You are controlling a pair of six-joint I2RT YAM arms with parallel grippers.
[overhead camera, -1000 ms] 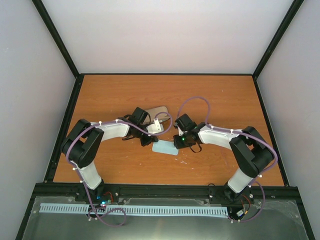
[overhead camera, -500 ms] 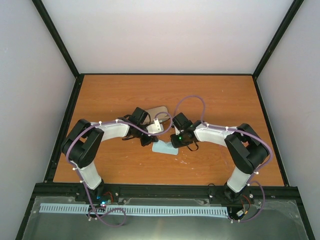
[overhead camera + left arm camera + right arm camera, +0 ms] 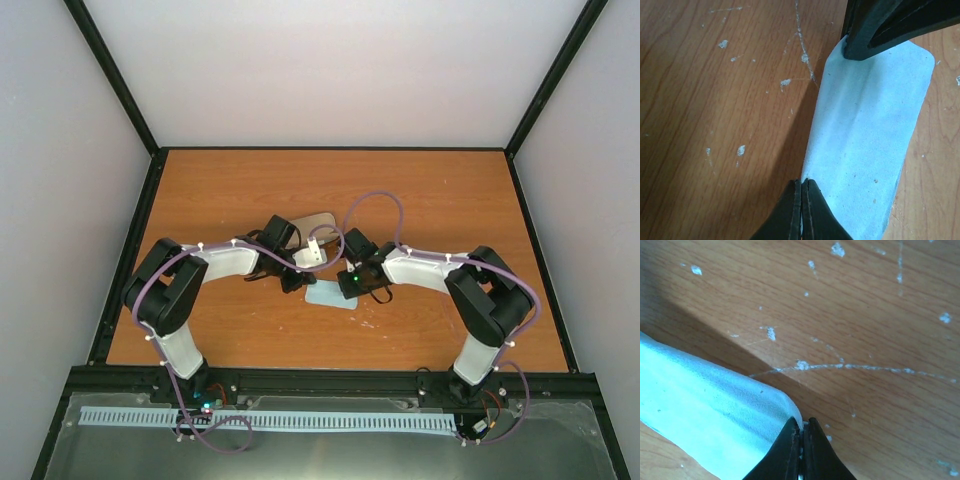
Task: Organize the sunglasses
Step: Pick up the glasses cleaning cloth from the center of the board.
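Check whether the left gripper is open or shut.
Shut. The left gripper has its fingertips pressed together on the edge of the blue cloth.

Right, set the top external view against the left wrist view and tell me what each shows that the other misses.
Only the top external view shows the whole left arm and right arm and the brown case beyond the left wrist. Only the left wrist view shows the left fingers shut on one edge of the light blue cloth and the right fingers on its far corner. Both show the cloth and the wooden table.
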